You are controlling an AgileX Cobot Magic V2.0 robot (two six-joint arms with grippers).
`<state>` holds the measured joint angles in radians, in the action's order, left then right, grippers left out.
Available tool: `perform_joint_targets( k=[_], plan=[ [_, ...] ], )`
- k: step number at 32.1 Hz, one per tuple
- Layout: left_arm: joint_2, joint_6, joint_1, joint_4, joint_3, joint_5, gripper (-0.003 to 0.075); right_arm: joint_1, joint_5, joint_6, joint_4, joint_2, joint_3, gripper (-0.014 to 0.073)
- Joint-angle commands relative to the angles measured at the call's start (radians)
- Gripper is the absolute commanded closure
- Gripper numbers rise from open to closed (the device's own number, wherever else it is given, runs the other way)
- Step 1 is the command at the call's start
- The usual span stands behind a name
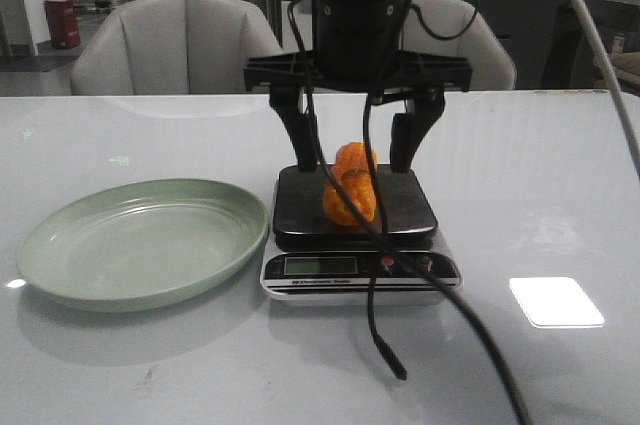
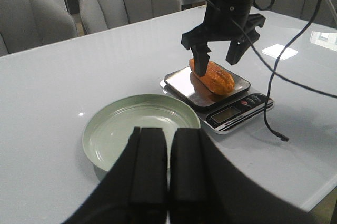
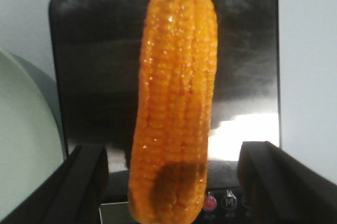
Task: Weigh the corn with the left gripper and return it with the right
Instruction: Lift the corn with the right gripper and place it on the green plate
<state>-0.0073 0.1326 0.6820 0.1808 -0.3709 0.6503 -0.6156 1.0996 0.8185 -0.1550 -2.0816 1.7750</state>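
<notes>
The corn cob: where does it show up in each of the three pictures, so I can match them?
Front view: the corn lies on the scale's dark platform, centre, between the right gripper's open fingers.
Left wrist view: upper right of centre, on the platform, beyond the green plate.
Right wrist view: fills the middle, lengthwise.
Shared landmark: the scale's red button.

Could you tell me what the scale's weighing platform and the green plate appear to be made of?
The weighing platform looks like dark polished metal or glass: it shows smeared, mirror-like reflections and a bright window glare. The green plate looks like glossy plastic or melamine, though glazed ceramic is possible: uniform pale green, smooth, with soft highlights along its rim.
</notes>
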Motion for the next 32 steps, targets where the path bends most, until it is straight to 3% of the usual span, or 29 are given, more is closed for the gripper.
perform_joint_targets(
  k=[1,3,7,10,15,25,29,32],
  plan=[
    [-0.004,0.001,-0.002,0.004,-0.026,-0.085,0.0606,0.002,-0.006,0.016,0.026,0.025,0.033,-0.0003],
    [-0.004,0.001,-0.002,0.004,-0.026,-0.085,0.0606,0.002,-0.018,0.016,0.063,0.006,0.034,0.0062],
    [-0.004,0.001,-0.002,0.004,-0.026,-0.085,0.0606,0.001,-0.039,0.016,0.07,-0.003,0.038,0.034],
    [-0.004,0.001,-0.002,0.004,-0.026,-0.085,0.0606,-0.013,-0.035,0.008,0.07,-0.001,0.092,0.0449],
    [-0.004,0.001,-0.002,0.004,-0.026,-0.085,0.0606,-0.071,-0.062,-0.038,0.102,-0.001,0.186,0.0454],
    [-0.004,0.001,-0.002,0.004,-0.026,-0.085,0.0606,-0.179,-0.186,-0.08,0.18,-0.053,0.193,0.0442],
    [-0.004,0.001,-0.002,0.004,-0.026,-0.085,0.0606,-0.205,-0.204,-0.089,0.207,-0.088,0.196,0.0412],
    [-0.004,0.001,-0.002,0.004,-0.026,-0.085,0.0606,-0.226,-0.223,-0.09,0.21,-0.114,0.197,0.0342]
  ],
)
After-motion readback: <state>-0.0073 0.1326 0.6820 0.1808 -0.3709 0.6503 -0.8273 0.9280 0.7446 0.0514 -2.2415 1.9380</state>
